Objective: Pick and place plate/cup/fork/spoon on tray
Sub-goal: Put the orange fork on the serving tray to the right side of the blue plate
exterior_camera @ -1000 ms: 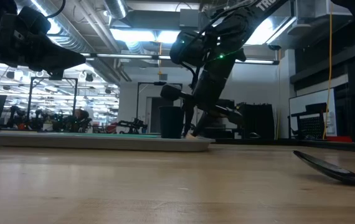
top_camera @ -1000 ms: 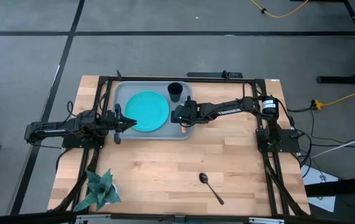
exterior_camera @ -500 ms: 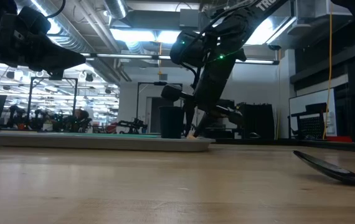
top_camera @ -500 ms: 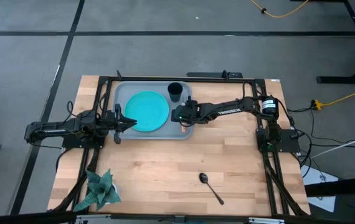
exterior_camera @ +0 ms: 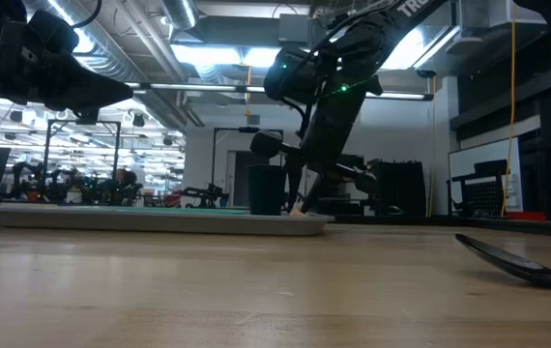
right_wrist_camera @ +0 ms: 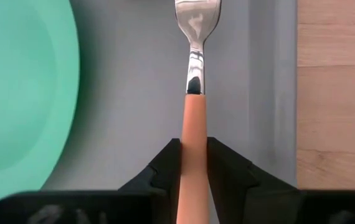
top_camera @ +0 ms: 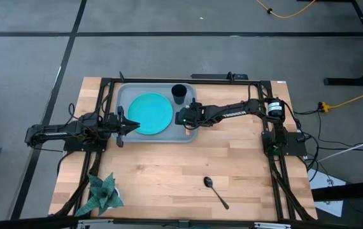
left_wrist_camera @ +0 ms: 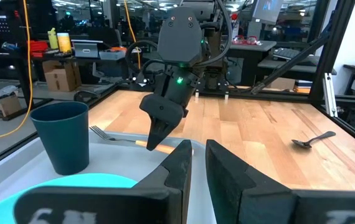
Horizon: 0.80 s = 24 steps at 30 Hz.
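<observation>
The grey-blue tray (top_camera: 125, 95) holds the turquoise plate (top_camera: 149, 113) and the upright dark cup (top_camera: 179, 93) at its far right. My right gripper (top_camera: 183, 121) is over the tray's right part, between plate and rim, shut on the orange-handled fork (right_wrist_camera: 194, 93), whose tines point toward the cup (left_wrist_camera: 62, 134). My left gripper (top_camera: 134, 126) hangs part open and empty above the plate's near left edge. The dark spoon (top_camera: 215, 191) lies flat on the bare wood near the table's near edge. My right gripper pinches the fork's orange handle (right_wrist_camera: 194, 134) between its two fingers (right_wrist_camera: 168, 163), on the handle's two sides, back from the silver neck. The fingers (left_wrist_camera: 156, 127) slant down from above and run along the fork. The fork sits low over the tray floor; I cannot tell whether it rests on it.
A green folded plant-like thing (top_camera: 102, 194) stands at the table's near left corner. Black frame rails (top_camera: 105, 89) run along the table's left, far and right sides. Bare wood lies between the tray and the spoon (exterior_camera: 517, 263).
</observation>
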{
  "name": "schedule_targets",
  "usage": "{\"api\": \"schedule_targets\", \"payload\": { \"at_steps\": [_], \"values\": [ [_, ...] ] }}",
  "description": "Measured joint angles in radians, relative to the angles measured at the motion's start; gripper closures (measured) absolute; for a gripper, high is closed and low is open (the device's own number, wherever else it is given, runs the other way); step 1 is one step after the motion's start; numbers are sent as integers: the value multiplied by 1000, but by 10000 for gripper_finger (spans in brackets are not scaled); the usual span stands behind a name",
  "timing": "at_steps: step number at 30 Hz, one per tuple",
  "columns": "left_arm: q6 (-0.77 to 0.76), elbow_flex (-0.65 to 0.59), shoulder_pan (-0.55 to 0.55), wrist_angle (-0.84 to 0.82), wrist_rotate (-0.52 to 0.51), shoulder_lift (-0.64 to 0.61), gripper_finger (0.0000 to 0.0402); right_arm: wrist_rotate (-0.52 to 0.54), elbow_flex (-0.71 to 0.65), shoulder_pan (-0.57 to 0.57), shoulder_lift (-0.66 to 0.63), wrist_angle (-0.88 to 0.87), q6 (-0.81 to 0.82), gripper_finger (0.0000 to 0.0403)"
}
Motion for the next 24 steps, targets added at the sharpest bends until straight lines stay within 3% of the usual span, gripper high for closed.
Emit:
{"api": "schedule_targets", "payload": {
  "at_steps": [15, 24],
  "values": [
    [0, 0, 0, 0, 0, 0, 360, 0, 0, 0, 0, -16, -29, 330],
    [0, 0, 0, 0, 0, 0, 360, 1, 0, 0, 0, -15, -19, 305]
  ]
}}
